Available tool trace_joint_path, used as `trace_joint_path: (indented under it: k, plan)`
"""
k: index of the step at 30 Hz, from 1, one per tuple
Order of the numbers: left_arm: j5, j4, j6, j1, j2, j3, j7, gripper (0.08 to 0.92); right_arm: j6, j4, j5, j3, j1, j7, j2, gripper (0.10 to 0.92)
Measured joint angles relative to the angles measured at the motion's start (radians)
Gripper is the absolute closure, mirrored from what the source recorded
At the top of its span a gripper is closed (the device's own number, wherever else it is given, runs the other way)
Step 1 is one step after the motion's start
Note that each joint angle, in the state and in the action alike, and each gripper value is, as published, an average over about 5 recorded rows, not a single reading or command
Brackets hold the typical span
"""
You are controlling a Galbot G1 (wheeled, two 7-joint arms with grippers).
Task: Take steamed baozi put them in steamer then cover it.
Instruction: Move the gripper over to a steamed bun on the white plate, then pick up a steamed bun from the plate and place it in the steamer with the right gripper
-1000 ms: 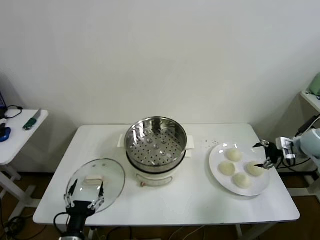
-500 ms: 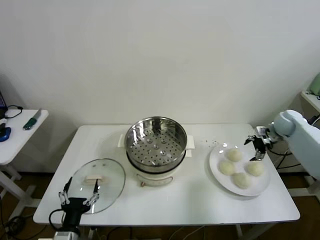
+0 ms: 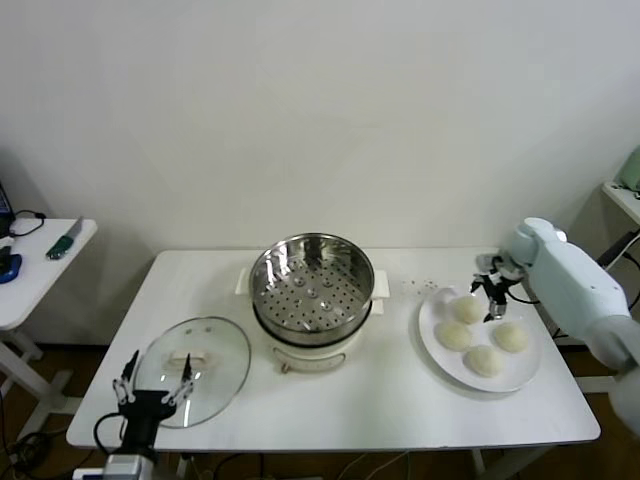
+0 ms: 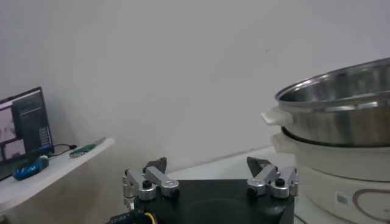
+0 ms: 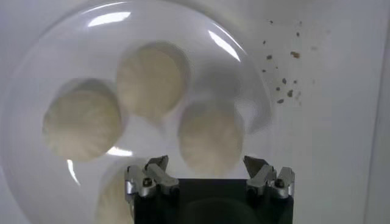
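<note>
Above the far edge of the plate [image 3: 432, 330], the right gripper [image 3: 491, 291] hangs open and empty, pointing down, with the far baozi [image 3: 467, 309] just below, between its jaws. All four baozi lie on the plate, right of the steamer [image 3: 311, 285]. Left gripper [image 3: 153, 379] idles open at the near-left surface edge.

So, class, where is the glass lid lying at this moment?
In the head view the glass lid lies flat on the table's near left part, beside the steamer, with the open left gripper at its near edge.
</note>
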Motion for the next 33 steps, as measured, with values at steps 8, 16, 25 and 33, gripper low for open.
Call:
trace_joint_path:
  k: [8,16,25,33]
  plan:
    - [0.008,0.003,0.002,-0.005,0.003,0.000,-0.001,0.177,0.021,-0.080,-0.065,0.034,0.004,0.019,0.061,0.203]
    - [0.010,0.005,0.004,-0.009,0.004,0.007,0.000,0.177,0.035,-0.124,-0.120,0.066,0.006,0.027,0.092,0.205]
    - [0.012,0.002,0.004,-0.005,0.004,0.007,0.001,0.177,0.044,-0.145,-0.154,0.082,0.005,0.022,0.107,0.298]
    - [0.012,-0.003,0.001,0.003,0.001,0.004,0.001,0.177,0.061,-0.143,-0.158,0.084,0.013,0.017,0.104,0.320]
